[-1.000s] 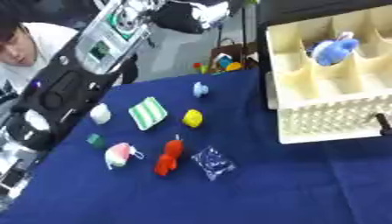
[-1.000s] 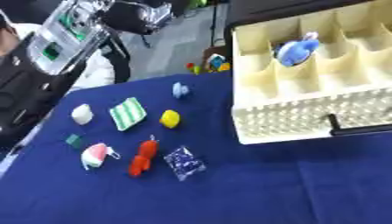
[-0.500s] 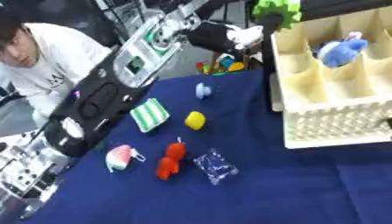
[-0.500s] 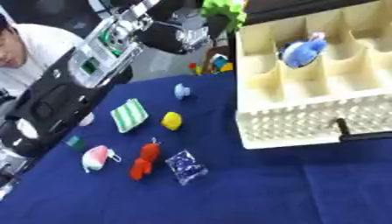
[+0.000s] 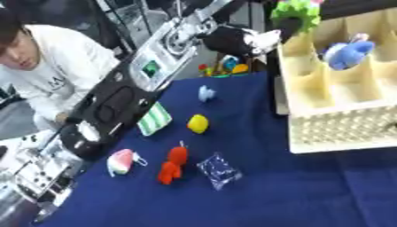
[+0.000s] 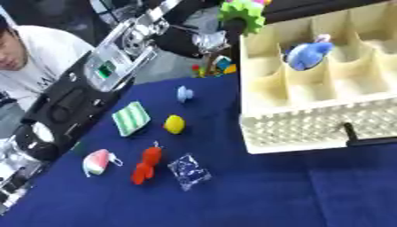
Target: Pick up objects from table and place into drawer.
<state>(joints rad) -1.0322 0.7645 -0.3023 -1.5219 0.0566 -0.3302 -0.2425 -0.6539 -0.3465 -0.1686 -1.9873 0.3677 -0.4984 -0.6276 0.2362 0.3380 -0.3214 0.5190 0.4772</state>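
Left eye view: blue-clothed tabletop (image 5: 310,195) carries small toys; the left hand (image 5: 247,41) has its fingers holding a green toy (image 5: 296,12) above the cream drawer (image 5: 341,128).

Green toy (image 5: 295,12) nearer the drawer (image 6: 310,88).
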